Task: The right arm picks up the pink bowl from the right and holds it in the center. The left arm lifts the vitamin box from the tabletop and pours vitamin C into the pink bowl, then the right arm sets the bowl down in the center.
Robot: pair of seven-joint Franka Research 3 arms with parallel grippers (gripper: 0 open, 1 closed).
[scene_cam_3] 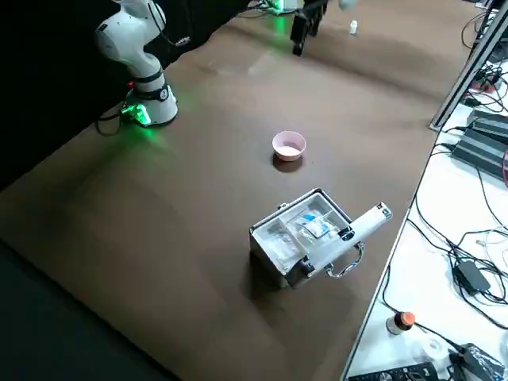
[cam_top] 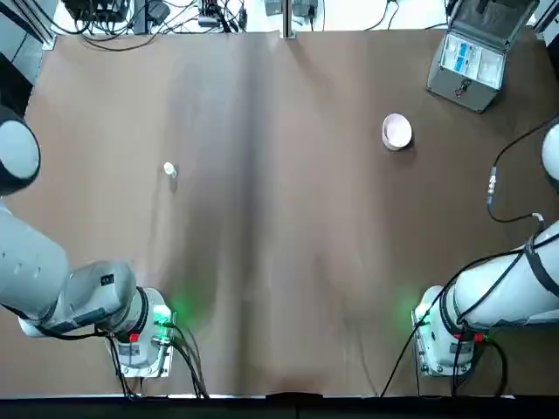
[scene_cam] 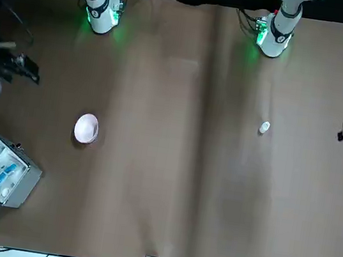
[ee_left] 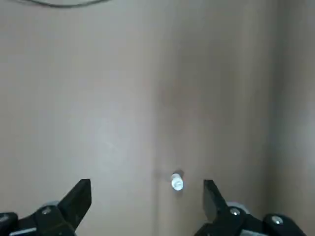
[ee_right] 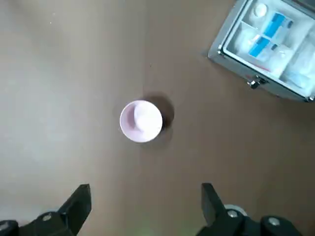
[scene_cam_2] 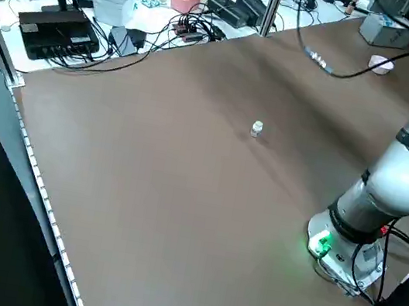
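From the top view, the pink bowl [cam_top: 396,132] sat on the tabletop's [cam_top: 279,227] right, near the open grey case [cam_top: 472,63]; the vitamin box [cam_top: 170,170] stood on its left. The left wrist view showed the left claw [ee_left: 147,196], fingers apart; the right wrist view, the right claw [ee_right: 146,199], also apart, both above the tabletop.

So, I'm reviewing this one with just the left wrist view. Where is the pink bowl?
Observer: On the robot's right half of the tabletop, the pink bowl stands upright.

Operator: Is anything near it?

Observer: Yes, the open grey case lies farther out and more to the robot's right.

Operator: And has the right gripper got hold of the bowl?

Observer: No, the right gripper is over the tabletop, fingers apart, with nothing between them.
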